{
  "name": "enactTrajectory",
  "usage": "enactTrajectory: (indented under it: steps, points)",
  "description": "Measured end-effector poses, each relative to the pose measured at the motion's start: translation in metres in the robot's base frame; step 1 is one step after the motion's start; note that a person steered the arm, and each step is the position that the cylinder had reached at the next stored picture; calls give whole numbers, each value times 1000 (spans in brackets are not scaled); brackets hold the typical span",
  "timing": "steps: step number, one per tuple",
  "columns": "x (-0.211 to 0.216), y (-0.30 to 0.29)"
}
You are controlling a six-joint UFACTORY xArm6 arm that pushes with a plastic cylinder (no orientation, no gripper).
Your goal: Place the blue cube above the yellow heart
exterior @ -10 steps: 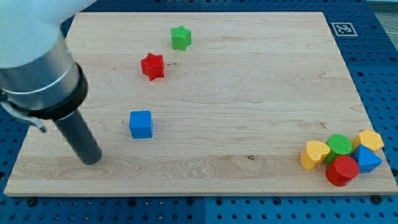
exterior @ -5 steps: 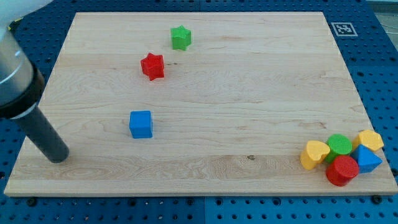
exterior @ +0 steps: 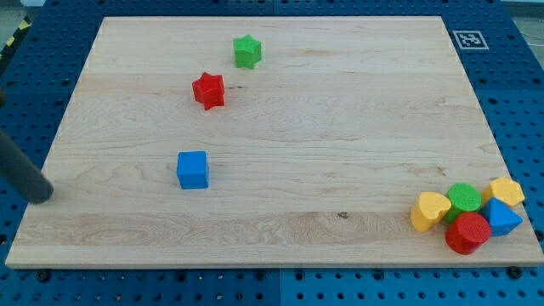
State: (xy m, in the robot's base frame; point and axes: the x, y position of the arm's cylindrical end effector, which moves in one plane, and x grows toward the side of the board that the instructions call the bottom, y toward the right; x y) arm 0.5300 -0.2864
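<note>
You can see only the lower stretch of the rod — the view's left edge cuts off the rest, leaving my tip showing. In the cluster at the view's bottom right, the red cylinder hides part of the blue triangle (and of the green cylinder).

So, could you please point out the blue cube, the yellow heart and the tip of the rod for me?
blue cube [exterior: 193,169]: camera view, middle of its top face.
yellow heart [exterior: 429,209]: camera view, middle of its top, leftmost in the cluster.
my tip [exterior: 42,195]: camera view, the rod's very end, left of the blue cube.
</note>
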Motion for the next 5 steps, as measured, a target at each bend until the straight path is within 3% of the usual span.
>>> enactTrajectory:
  steps: [1,5]
  points:
    - [-22,32]
    - [-25,191]
